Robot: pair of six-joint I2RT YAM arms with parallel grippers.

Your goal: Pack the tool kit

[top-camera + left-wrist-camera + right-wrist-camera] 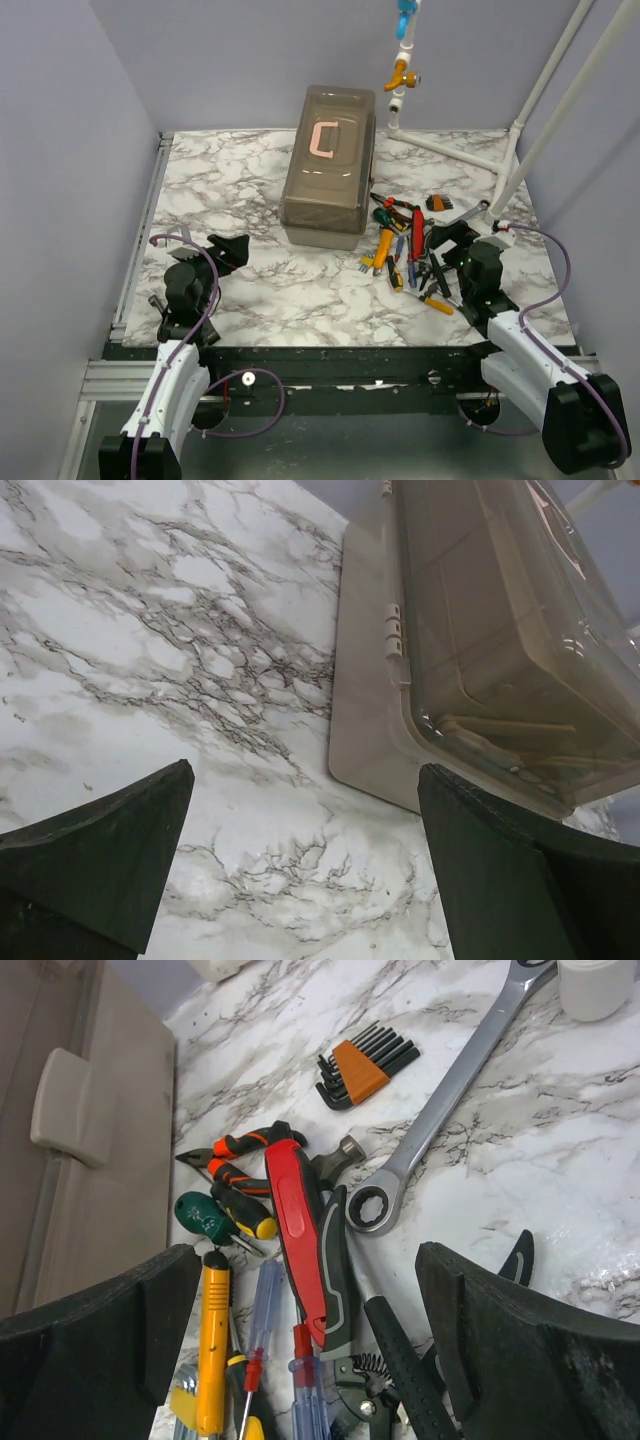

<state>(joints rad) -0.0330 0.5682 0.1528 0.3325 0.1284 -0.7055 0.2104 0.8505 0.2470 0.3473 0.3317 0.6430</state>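
Where the toolbox [328,165] stands: mid-table, long side running away from the arms, pink handle [324,138] on top.
Lid: down on the base, smoky and see-through.
Tools [415,255]: a loose heap on the table [230,180], just right of the toolbox; none seen inside it.
Right gripper [307,1252]: jaws wide, holding nothing, low over the heap.
Left gripper [305,775]: jaws wide, holding nothing, over bare marble near the toolbox's near left corner.
Step in hand: judged the very start — box closed, nothing packed.
Next move: most likely the latch must be freed and the lid raised before any tool goes in. The lid should swing toward the left arm, so that side needs room.
Left wrist alone shows: hinges [393,630] on the box's left side, and trays [500,730] through the lid.
Right wrist alone shows: a beige latch [65,1105] on the right side, and single tools — wrench [440,1110], hex keys [362,1068], pliers [240,1155], a yellow screwdriver [212,1345].
Top view alone shows: both arms and the whole layout.
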